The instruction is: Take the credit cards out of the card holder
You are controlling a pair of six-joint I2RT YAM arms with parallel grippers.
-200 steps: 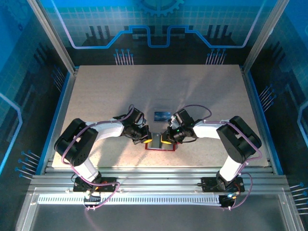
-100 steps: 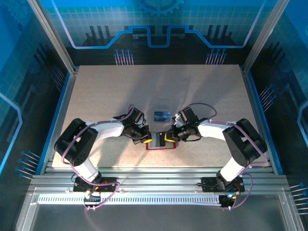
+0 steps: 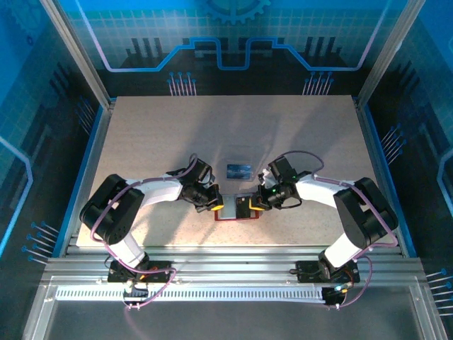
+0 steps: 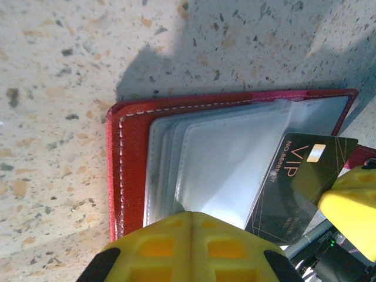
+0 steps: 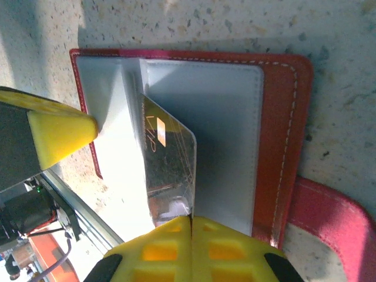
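Speckled table [image 3: 141, 142]: right gripper [image 5: 191, 222] is clamping fully closed on black card [image 5: 170, 158], which is sitting partly out of its sleeve. Left gripper [image 4: 189, 216], closed, is pressing on card holder [image 4: 126, 170] pockets. Holder is lying open at table's 6 o'clock, blue card [image 3: 239, 170] at its 12.

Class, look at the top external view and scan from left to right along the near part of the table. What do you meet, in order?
left arm's black elbow → left tool → card holder → right tool, pinching a black credit card → right arm's black elbow
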